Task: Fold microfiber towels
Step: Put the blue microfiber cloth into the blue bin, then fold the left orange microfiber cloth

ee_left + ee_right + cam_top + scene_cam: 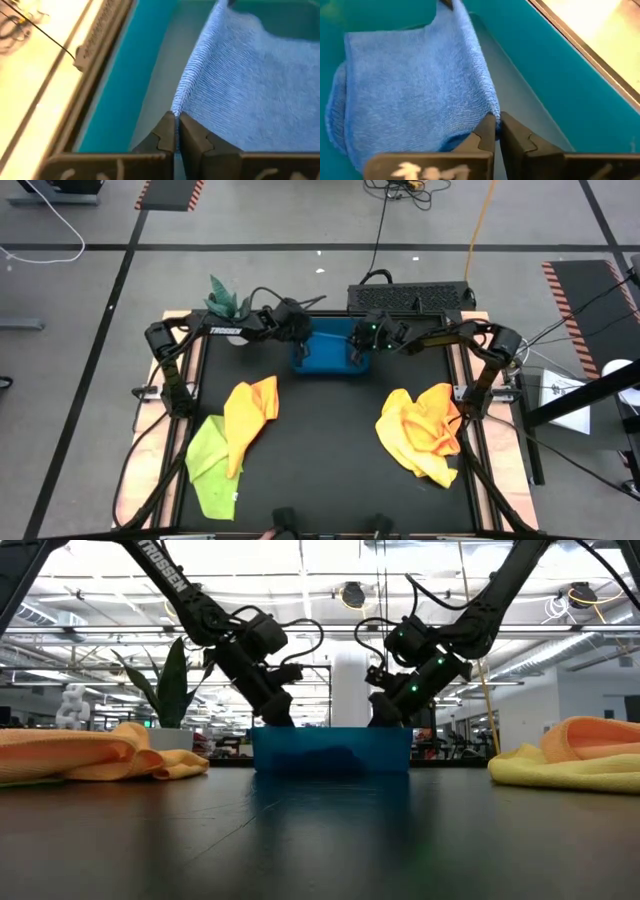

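Black table (330, 430) | "TROSSEN" on left arm | both jaws pinch blue towel (410, 85) in tray (335, 363)

High view looks straight down on the table (330, 440); low view faces level across it. Both wrist views sit close inside the blue tray (330, 358), shared by all.

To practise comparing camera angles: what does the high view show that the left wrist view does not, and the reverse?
Only the high view shows both arms over the blue tray, the yellow and lime green towels on the left, the orange and yellow towels on the right, and a plant. Only the left wrist view shows the left gripper pinching the blue towel by its edge. Both share the tray.
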